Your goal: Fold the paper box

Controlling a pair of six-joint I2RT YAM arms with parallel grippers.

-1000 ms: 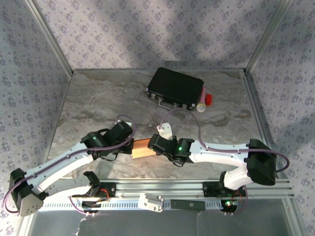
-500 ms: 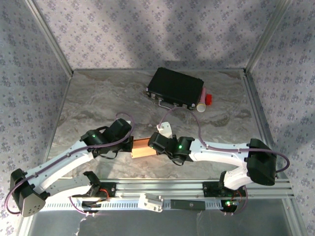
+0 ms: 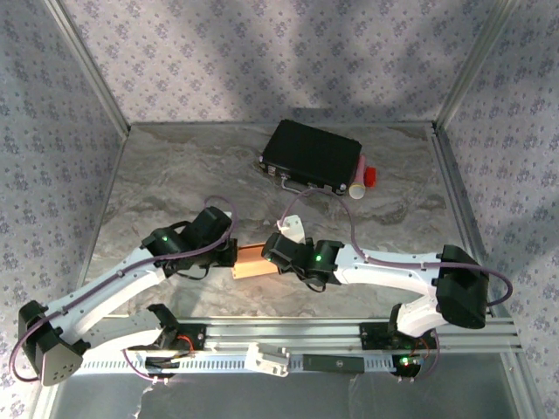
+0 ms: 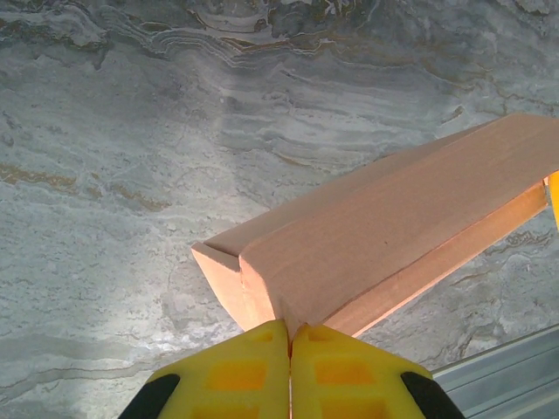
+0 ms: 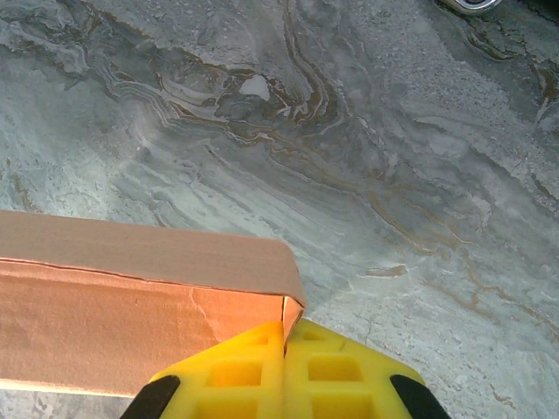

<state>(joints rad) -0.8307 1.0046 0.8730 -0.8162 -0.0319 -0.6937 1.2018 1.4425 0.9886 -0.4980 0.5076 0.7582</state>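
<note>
**Two arms, one box:** both arms meet over the lower middle of the marbled bench [image 3: 175, 183], each taking one end of the salmon-pink box [image 3: 256, 261]. The box is already a long, shallow sleeve rather than a flat sheet. It spans the gap between the left fingers [image 4: 236, 375] and the right fingers [image 5: 341, 375].

Both yellow pairs are pressed together, and a thin edge of card runs into the seam of each. On the left that edge is a folded corner ridge. On the right it is the corner of an open end, where the lit inner wall shows. Pinching opposite ends probably stops the light card from sliding or springing apart while its walls are squared.

From the left wrist the box slopes up toward the right of the frame, and whether it rests on the stone cannot be told. The right end looks unclosed, so the fold seems well along but not done.

The black case [image 3: 312, 154] sits well apart at upper centre, out of the way.
</note>
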